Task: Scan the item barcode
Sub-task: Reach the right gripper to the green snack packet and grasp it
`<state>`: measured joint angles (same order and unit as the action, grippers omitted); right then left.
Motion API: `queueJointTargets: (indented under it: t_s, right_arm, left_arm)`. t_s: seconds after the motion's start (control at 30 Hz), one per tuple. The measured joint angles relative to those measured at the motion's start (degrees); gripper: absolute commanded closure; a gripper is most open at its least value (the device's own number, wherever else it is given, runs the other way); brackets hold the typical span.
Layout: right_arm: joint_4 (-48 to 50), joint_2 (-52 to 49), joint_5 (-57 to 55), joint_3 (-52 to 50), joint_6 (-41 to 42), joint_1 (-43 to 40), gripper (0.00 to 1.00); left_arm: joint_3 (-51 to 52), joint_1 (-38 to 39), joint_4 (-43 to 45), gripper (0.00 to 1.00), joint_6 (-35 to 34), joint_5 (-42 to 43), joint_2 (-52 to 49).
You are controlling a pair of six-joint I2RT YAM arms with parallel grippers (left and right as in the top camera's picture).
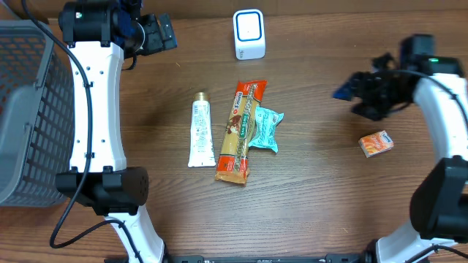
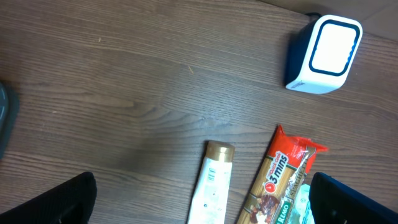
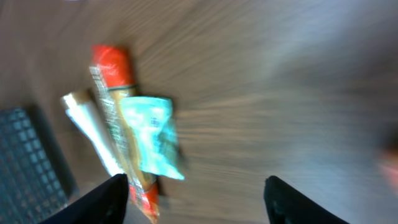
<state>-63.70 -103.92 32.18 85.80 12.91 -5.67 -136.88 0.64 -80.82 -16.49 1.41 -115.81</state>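
The white and blue scanner stands at the table's far middle and also shows in the left wrist view. A white tube, a long spaghetti pack and a teal packet lie together at the centre. A small orange box lies on the table at the right. Up and to the left of the box, my right gripper hovers open and empty; its blurred wrist view shows the teal packet ahead. My left gripper stands open and empty at the far left, up and to the left of the tube.
A grey mesh basket fills the left edge of the table, and its corner shows in the right wrist view. Bare wood lies between the central items and the orange box.
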Motion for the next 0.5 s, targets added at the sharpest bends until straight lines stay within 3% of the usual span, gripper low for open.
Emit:
queueJointTargets:
  t_s: [0.17, 0.33, 0.5]
  right_arm:
    - [11.6, 0.0, 2.8, -6.0, 4.7, 10.4, 0.26]
    - [20.4, 0.0, 3.6, -13.2, 12.3, 17.2, 0.39]
    - [22.3, 0.0, 2.4, -18.4, 19.9, 21.0, 0.48]
  left_arm:
    - [0.0, 0.0, 0.0, 0.00, 0.0, 0.0, 0.0]
    - [0.0, 0.0, 0.0, 0.00, 0.0, 0.0, 0.0]
    - [0.0, 0.0, 0.0, 0.00, 0.0, 0.0, 0.0]
